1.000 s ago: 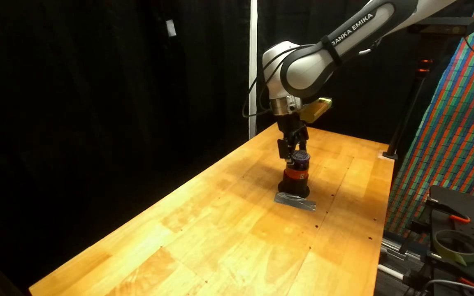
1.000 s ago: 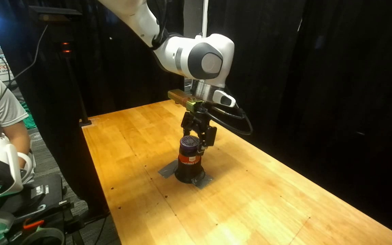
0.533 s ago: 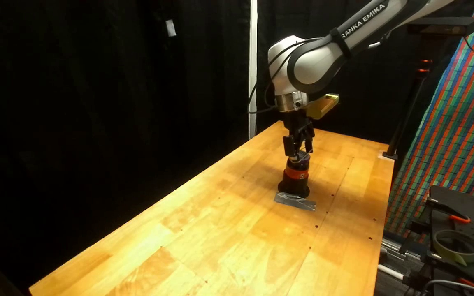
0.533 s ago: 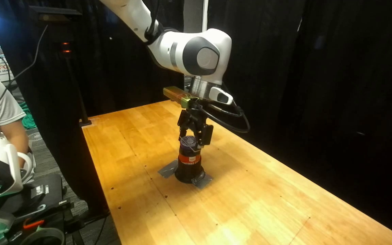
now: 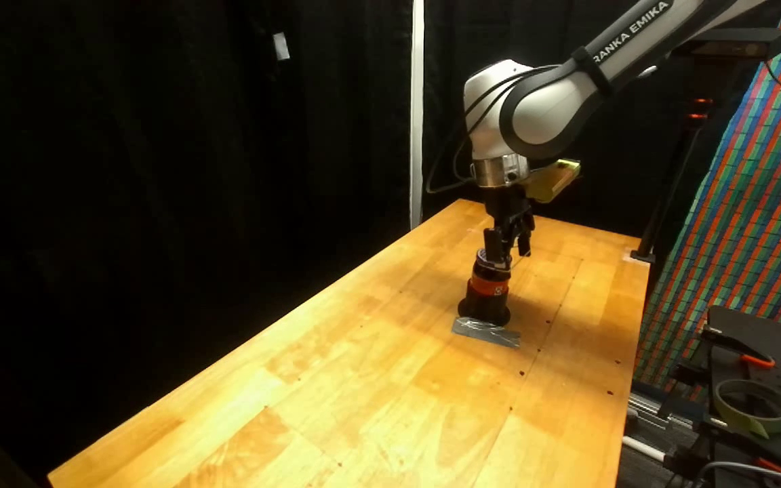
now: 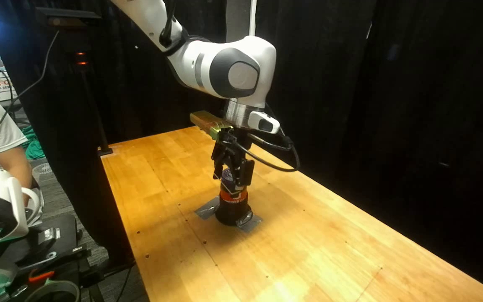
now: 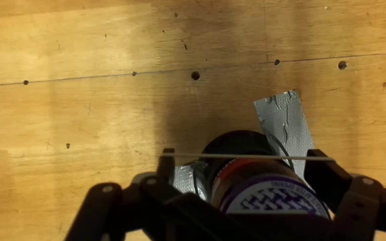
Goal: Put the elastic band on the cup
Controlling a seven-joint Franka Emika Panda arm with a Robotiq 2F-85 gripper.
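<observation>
The cup (image 5: 489,288) is a dark upright cylinder with an orange-red stripe, standing on the wooden table in both exterior views (image 6: 233,205). In the wrist view its purple and white patterned lid (image 7: 273,197) shows, partly covered by the gripper. My gripper (image 7: 241,156) is open, its fingers spread at the cup's top; it also shows in both exterior views (image 5: 512,261) (image 6: 229,181). The pale elastic band (image 7: 193,155) is stretched straight between the two fingertips and crosses in front of the cup's stripe in the wrist view. The rest of its loop is hidden.
Grey tape strips (image 5: 487,332) lie at the cup's black base, also seen in the wrist view (image 7: 283,120). A black post (image 6: 92,109) stands at a table corner. A person (image 6: 2,134) and a dark side cart (image 5: 756,366) are beside the table.
My gripper has moved to the right in an exterior view and to the left in an exterior view, rising slightly and then lowering over the cup's top. The cup stays in place.
</observation>
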